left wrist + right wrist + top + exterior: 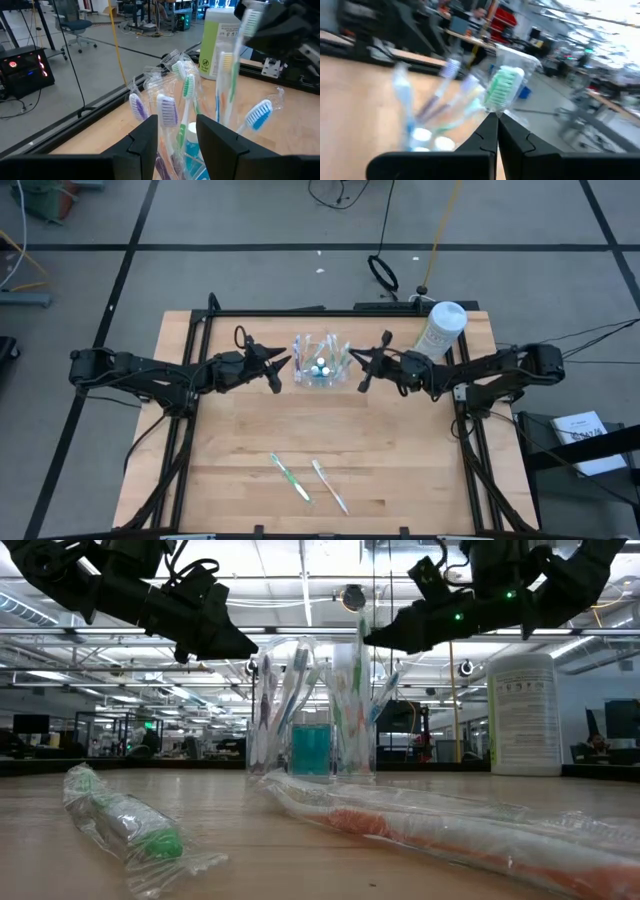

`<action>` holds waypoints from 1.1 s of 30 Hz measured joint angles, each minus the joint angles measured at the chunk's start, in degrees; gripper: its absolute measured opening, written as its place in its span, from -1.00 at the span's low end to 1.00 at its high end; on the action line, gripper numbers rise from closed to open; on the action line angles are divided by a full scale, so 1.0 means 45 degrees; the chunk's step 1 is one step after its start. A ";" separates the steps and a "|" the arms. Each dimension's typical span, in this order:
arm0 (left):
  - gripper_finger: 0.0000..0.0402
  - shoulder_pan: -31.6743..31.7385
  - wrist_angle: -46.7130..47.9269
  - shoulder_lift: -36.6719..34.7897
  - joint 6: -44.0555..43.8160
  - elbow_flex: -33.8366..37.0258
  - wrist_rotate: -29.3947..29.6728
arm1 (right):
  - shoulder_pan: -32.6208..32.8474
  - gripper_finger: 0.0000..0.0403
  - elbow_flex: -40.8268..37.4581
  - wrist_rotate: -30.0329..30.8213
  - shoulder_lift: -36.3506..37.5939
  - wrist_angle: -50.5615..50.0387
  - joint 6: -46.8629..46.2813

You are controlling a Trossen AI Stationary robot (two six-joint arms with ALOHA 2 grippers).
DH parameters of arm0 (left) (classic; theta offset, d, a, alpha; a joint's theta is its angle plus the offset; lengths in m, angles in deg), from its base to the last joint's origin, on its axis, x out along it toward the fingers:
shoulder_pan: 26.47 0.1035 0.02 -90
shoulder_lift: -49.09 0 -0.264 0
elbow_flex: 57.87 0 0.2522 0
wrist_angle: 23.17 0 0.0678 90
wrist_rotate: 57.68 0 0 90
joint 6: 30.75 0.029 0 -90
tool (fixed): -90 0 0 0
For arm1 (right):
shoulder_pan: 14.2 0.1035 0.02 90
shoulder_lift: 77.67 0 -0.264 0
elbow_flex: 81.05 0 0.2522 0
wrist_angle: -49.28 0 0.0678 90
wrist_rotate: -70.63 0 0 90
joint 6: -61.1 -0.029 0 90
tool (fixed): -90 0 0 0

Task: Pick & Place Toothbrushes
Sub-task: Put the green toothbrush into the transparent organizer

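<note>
- Biggest risk as I see it: my right tool (362,370), at 3 o'clock of the clear holder (320,370), pinches a wrapped green-bristled toothbrush (501,90) right at its fingertips; a grip that shallow could let the slick wrapper slide out mid-lift.
- Second risk: the bundle of toothbrushes (185,107) stands crowded in the holder, so a withdrawing brush may snag its neighbours and tip the holder over.
- My left tool (176,131) hangs at 9 o'clock of the holder, fingers spread a moderate gap, holding nothing, aimed at the purple and green heads.
- 2 toothbrushes (310,480) lie flat at 6 o'clock on the wooden surface (240,450), well apart from the holder.
- A white canister (441,330) stands at 2 o'clock.
</note>
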 joint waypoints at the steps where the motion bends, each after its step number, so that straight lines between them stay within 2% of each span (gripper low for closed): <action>1: -0.30 0.0002 0.0006 0.0000 -0.0009 0.0000 0.0000 | -0.0008 -1.00 0.0000 0.0180 -0.0083 0.0075 0.0188; 6: -0.30 -0.0001 0.0477 0.0000 -0.0024 0.0000 0.0000 | -0.0099 -1.00 -0.0005 0.0342 -0.0644 0.0328 -0.0073; 13: -0.30 -0.0003 0.1177 0.0000 -0.0190 0.0005 0.0000 | 0.0229 -1.00 -0.0010 -0.1949 -0.1419 0.0061 -0.0200; 16: -0.30 -0.0003 0.1232 0.0000 -0.0340 0.0005 -0.0005 | 0.0344 -1.00 -0.0010 -0.1799 -0.1488 -0.0324 -0.0169; 20: -0.30 -0.0001 0.1227 0.0000 -0.0423 0.0005 -0.0234 | 0.0348 -1.00 -0.0005 -0.0860 -0.1465 -0.0459 -0.0375; 23: -0.30 -0.0003 0.1203 0.0000 -0.0811 0.0005 -0.0778 | 0.0348 -0.97 -0.0005 -0.0187 -0.1367 -0.0268 -0.0372; 26: -0.30 -0.0013 0.1193 0.0000 -0.1213 0.0005 -0.1567 | 0.0347 -0.88 -0.0005 -0.0239 -0.1372 -0.0298 -0.0234; 33: -0.30 -0.0263 0.1190 0.0000 -0.1860 0.0005 -0.3780 | 0.0353 -0.53 -0.0005 -0.0242 -0.1371 -0.0185 0.0000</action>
